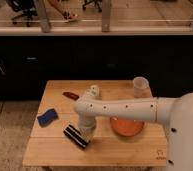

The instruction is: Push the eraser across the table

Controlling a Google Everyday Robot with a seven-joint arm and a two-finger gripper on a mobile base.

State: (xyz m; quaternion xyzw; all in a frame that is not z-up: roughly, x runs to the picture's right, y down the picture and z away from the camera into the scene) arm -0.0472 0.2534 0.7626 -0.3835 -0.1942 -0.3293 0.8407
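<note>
The eraser [75, 137], a black elongated block with a pale stripe, lies slanted on the light wooden table [55, 152], left of centre near the front. My white arm reaches in from the right. My gripper [86, 131] hangs down right beside the eraser's right end, touching or almost touching it.
A blue rounded pad [47, 117] lies at the table's left. A small dark red object [70, 95] lies near the back. A clear cup [140, 87] stands at the back right. An orange bowl [126, 127] sits under my arm. A small white object [93, 92] stands at the back centre.
</note>
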